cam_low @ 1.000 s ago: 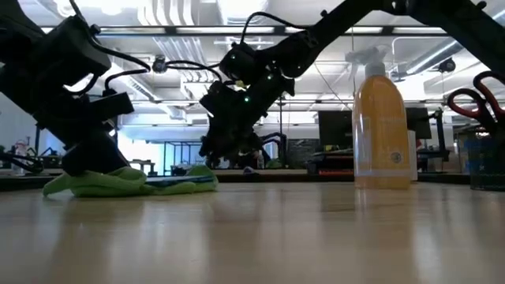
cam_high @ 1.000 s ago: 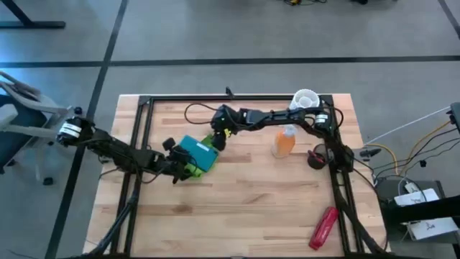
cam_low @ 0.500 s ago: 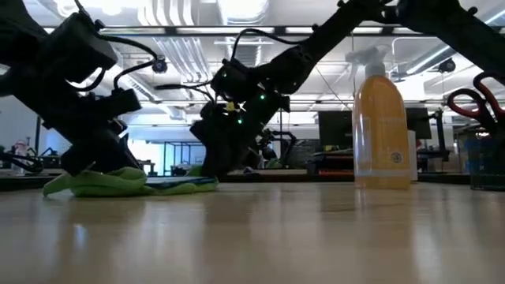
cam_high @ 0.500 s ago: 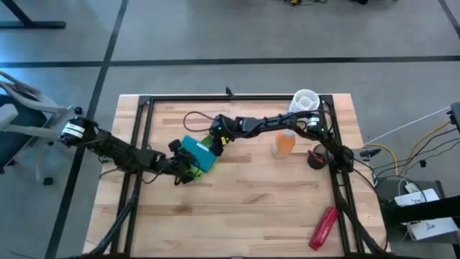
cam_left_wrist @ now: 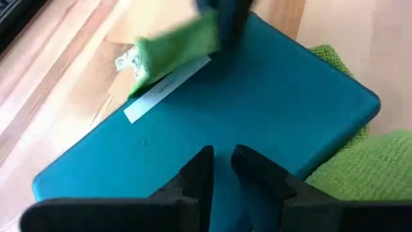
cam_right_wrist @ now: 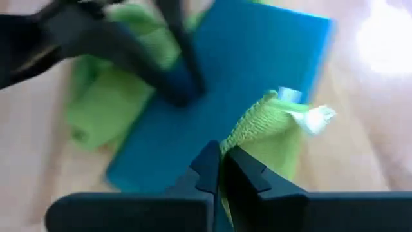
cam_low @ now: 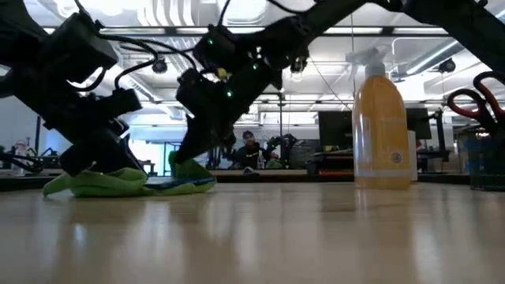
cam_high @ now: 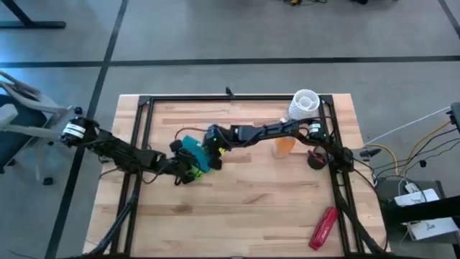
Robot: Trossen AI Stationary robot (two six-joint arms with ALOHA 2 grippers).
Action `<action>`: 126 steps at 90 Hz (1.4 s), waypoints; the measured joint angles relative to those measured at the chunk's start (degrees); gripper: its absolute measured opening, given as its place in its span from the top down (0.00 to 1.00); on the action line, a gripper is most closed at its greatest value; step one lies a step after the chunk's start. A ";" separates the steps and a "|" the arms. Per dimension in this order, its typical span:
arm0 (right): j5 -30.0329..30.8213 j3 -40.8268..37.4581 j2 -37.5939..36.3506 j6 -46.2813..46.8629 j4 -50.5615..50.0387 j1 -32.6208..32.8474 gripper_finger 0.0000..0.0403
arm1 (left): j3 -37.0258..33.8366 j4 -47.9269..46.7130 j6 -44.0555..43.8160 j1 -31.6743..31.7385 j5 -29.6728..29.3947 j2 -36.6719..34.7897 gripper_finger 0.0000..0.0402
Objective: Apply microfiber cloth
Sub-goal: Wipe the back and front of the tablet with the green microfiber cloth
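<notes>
Wooden counter (cam_high: 244, 208) with a black frame, seen from above, on a grey floor. At its left side my left arm reaches in, and my left tool (cam_high: 188, 170) rests on the near end of a flat teal device (cam_high: 195, 153); its fingers (cam_left_wrist: 196, 177) stand a narrow gap apart over the teal surface, gripping nothing. The microfiber cloth (cam_low: 95, 183), bright lime green, lies bunched under and beside the device, spreading toward the left arm. Just right of that, my right tool (cam_high: 214, 149) comes down at the device's far end, fingers pressed together on a raised corner of the cloth (cam_right_wrist: 261, 125), lifting it over the teal surface. Farther right stands an orange spray bottle (cam_high: 284, 144), upright, well apart from the device. Beyond it sits a white cup (cam_high: 304, 101) at the back edge, and a red tool (cam_high: 323, 226) lies near the front right corner.
</notes>
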 joint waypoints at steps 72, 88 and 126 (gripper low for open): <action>-5.90 -7.42 0.15 6.82 4.93 3.37 1.00 | -0.28 5.55 2.21 -0.53 -0.76 -1.04 0.85; -7.31 -7.52 0.00 4.49 4.25 4.05 1.00 | -0.39 3.99 6.75 -1.51 -0.58 -9.33 0.85; -6.84 -7.56 0.12 0.30 4.33 4.58 1.00 | -0.46 -19.36 -14.90 -1.57 6.37 -24.72 0.85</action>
